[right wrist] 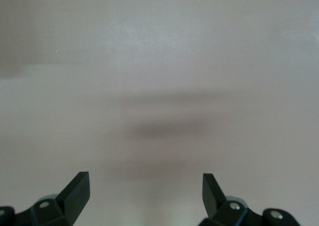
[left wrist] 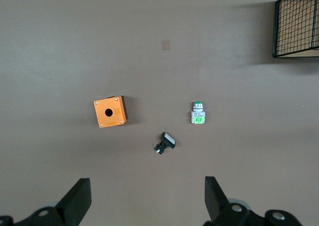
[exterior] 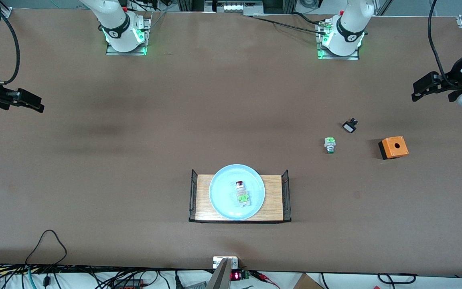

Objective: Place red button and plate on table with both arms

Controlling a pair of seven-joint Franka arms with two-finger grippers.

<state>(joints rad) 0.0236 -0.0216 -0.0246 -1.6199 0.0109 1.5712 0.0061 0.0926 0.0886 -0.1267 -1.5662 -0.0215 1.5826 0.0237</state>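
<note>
The red button [exterior: 242, 193] lies on the plate [exterior: 223, 192] on the tray [exterior: 203, 196]. Left hand [exterior: 415, 94] and right hand [exterior: 38, 105] wait over the bench [exterior: 134, 160], fingers apart, empty.

On the worktop [exterior: 134, 160] there are one wooden tray [exterior: 273, 196], one blue plate [exterior: 223, 192], one red button [exterior: 240, 188], one green button [exterior: 329, 145], one black-and-white part [exterior: 350, 126], one orange box [exterior: 394, 147], and two hands, left [exterior: 417, 93] and right [exterior: 38, 105].

Green lights [exterior: 144, 40] glow along the table's upper edge; loose black cables [exterior: 46, 257] and a small red display [exterior: 236, 275] fringe its near edge.
</note>
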